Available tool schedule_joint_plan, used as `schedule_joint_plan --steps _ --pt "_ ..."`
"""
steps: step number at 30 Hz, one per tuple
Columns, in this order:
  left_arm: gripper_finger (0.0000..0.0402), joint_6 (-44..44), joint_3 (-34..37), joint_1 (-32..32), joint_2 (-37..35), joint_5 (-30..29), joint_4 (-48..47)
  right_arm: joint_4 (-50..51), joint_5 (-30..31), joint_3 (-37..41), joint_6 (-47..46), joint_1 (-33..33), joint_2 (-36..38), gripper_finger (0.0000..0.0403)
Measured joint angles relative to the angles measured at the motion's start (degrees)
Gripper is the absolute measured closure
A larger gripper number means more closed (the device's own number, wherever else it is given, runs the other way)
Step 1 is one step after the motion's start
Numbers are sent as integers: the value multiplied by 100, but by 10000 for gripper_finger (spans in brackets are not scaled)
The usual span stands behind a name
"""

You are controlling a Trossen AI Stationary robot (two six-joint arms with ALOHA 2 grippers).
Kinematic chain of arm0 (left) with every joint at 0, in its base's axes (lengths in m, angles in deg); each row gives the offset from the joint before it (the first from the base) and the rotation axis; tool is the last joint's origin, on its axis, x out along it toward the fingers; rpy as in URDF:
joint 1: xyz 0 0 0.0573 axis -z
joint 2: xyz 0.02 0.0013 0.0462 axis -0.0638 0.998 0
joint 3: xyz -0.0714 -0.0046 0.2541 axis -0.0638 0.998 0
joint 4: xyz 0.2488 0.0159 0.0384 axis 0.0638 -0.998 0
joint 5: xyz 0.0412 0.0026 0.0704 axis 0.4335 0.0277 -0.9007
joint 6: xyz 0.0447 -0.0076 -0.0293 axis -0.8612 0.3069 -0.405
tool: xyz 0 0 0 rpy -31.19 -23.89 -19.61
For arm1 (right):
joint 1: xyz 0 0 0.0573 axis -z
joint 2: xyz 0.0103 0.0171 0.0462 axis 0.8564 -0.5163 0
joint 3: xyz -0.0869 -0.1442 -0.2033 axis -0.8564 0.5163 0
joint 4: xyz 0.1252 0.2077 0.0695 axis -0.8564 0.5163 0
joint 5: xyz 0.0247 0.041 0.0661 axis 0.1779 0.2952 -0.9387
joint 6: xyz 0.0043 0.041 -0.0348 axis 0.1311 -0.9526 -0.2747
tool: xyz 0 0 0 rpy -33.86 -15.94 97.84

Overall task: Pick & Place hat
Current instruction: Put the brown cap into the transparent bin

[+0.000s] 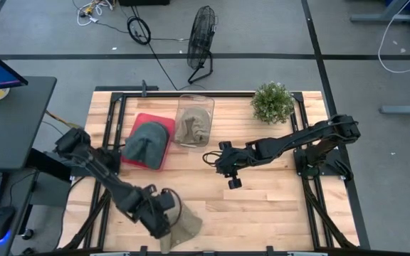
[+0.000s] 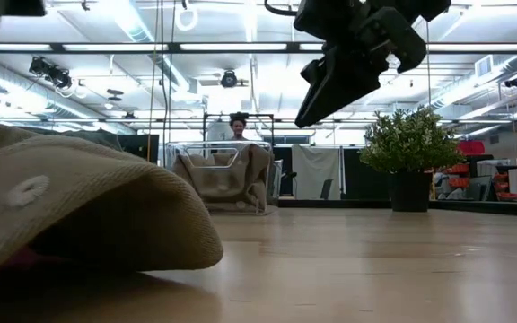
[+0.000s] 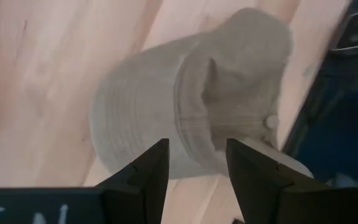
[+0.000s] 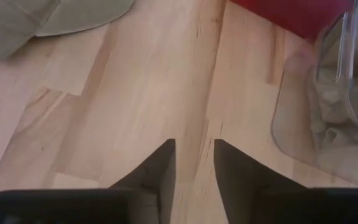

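Observation:
A tan bucket hat (image 1: 185,226) lies flat on the wooden table near its front edge; it fills the left foreground of the low view (image 2: 79,206). My left gripper (image 1: 165,210) is just left of it and above it, fingers open. In the left wrist view (image 3: 197,155) the hat (image 3: 191,106) shows beyond the fingertips, and I see no touch. My right gripper (image 1: 229,175) hangs over the bare middle of the table, empty, with a narrow gap between its fingers (image 4: 194,149); it also shows high up in the low view (image 2: 335,85).
A grey hat (image 1: 146,144) lies on a red tray (image 1: 164,122) at the back left. A clear bin (image 1: 194,119) beside it holds another tan hat. A potted plant (image 1: 272,102) stands at the back right. Bare wood lies between the arms.

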Motion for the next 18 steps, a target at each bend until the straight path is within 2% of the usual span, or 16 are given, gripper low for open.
schedule_joint_plan --steps 8,18 --pt "211 378 1 184 678 -143 213 -49 2 0 2 5 0 246" --pt "210 421 -15 180 1237 -230 456 -48 4 0 26 7 0 238"
